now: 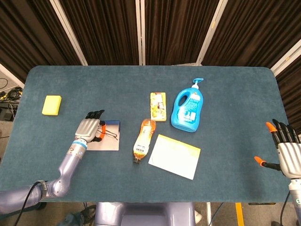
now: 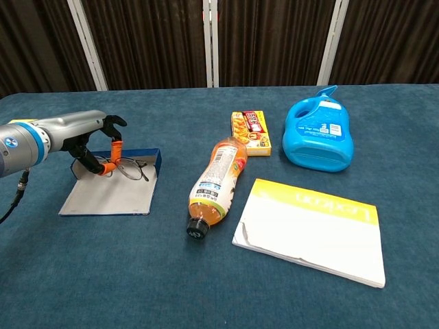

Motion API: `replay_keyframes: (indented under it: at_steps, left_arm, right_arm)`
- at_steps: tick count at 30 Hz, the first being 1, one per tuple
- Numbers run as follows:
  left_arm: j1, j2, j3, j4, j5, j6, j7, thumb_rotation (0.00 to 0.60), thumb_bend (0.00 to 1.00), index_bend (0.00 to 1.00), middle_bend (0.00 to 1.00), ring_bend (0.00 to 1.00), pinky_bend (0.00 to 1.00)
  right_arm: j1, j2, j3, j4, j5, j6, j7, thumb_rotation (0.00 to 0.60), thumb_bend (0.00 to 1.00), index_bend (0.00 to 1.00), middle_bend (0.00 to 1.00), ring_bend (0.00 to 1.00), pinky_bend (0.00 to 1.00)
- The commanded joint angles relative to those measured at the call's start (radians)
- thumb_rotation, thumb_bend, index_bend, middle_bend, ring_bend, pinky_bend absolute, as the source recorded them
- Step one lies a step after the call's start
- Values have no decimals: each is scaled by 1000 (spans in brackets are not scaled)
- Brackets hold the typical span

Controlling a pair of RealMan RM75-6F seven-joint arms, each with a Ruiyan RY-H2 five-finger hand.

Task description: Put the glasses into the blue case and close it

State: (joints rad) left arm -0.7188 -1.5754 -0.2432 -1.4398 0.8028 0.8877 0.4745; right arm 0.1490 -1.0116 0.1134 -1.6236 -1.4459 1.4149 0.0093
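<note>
The blue case (image 1: 104, 142) (image 2: 110, 193) lies open and flat on the table, its grey inside facing up and its blue rim at the far side. My left hand (image 1: 89, 128) (image 2: 89, 140) hovers over the case and pinches the thin-framed glasses (image 1: 109, 133) (image 2: 127, 168), which hang just above the case's far half. My right hand (image 1: 286, 150) is at the table's right edge with its fingers spread and nothing in it; the chest view does not show it.
An orange drink bottle (image 1: 144, 140) (image 2: 216, 186) lies right of the case. Beside it are a white and yellow booklet (image 1: 175, 156) (image 2: 312, 227), a snack box (image 1: 158, 106) (image 2: 251, 131) and a blue detergent bottle (image 1: 188, 108) (image 2: 319, 136). A yellow sponge (image 1: 51, 105) sits at the far left.
</note>
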Motion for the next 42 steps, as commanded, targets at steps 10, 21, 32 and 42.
replay_keyframes:
  at_steps: [10, 21, 32, 42]
  left_arm:
    - [-26, -50, 16, 97, -45, -1, -21, 600, 456, 610, 0, 0, 0]
    - [-14, -12, 16, 59, -34, 15, -67, 600, 250, 0, 0, 0, 0]
    - [27, 73, 85, -51, 182, 32, -162, 600, 260, 0, 0, 0, 0]
    - [38, 71, 152, -82, 137, 100, 24, 600, 319, 169, 0, 0, 0]
  right_arm:
    - [3, -4, -2, 4, 8, -10, -7, 600, 0, 0, 0, 0, 0]
    - [4, -5, -3, 4, 10, -13, -9, 600, 0, 0, 0, 0, 0]
    - [4, -3, -5, 1, 4, -11, -3, 600, 0, 0, 0, 0, 0]
    - [2, -1, -8, 0, -3, -7, 3, 600, 0, 0, 0, 0, 0]
